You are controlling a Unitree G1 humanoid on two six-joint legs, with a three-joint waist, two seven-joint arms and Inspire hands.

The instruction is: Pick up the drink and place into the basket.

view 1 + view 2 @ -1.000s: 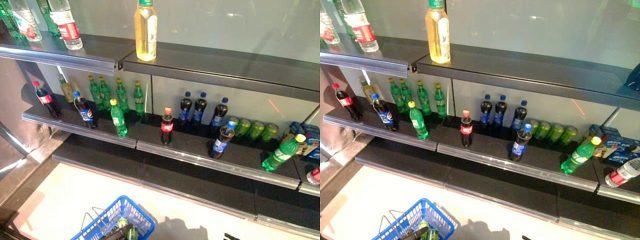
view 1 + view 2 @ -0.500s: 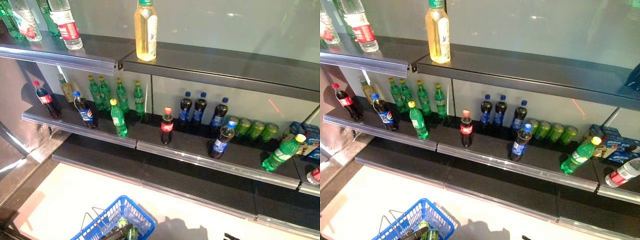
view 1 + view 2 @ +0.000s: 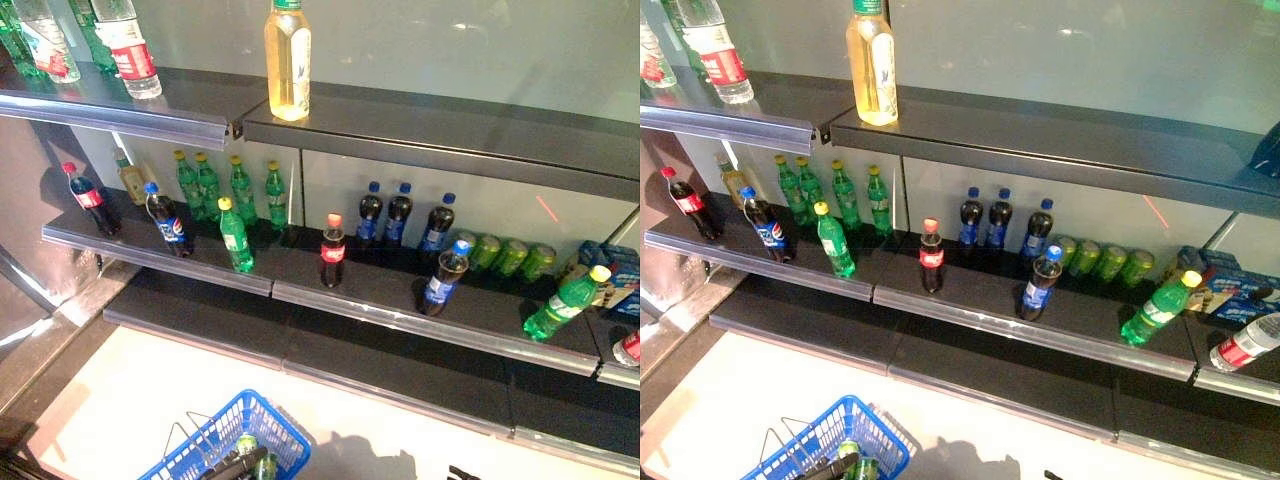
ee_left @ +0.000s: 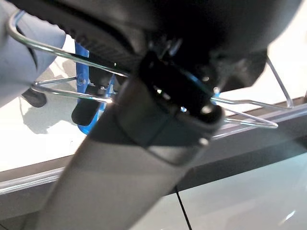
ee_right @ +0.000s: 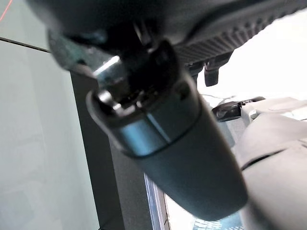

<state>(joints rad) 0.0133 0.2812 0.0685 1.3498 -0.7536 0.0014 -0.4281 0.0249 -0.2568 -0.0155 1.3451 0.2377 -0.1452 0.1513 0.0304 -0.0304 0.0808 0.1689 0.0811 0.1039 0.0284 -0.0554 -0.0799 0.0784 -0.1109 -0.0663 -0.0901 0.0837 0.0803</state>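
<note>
A blue basket (image 3: 196,452) hangs at the bottom of the eye views with a green drink (image 3: 245,444) inside. My left hand (image 4: 192,28) is curled on its wire handle (image 4: 62,50); the same hand (image 3: 236,464) shows as a dark shape over the basket. Drinks stand on the middle shelf: a red-capped cola bottle (image 3: 333,252), a blue-capped cola bottle (image 3: 444,279) and a green bottle (image 3: 236,235). My right hand (image 5: 158,134) hangs low by the shelf's base, relaxed and holding nothing; only its tip (image 3: 458,472) reaches the eye view.
A yellow tea bottle (image 3: 288,62) and water bottles (image 3: 125,45) stand on the top shelf. Green cans (image 3: 510,258) and a leaning green bottle (image 3: 563,305) sit at the middle shelf's right. The bottom shelf (image 3: 400,370) is bare, with pale floor (image 3: 100,400) before it.
The whole picture has shifted very slightly, so the camera moved. The bottles, the basket and both hands stay where they were.
</note>
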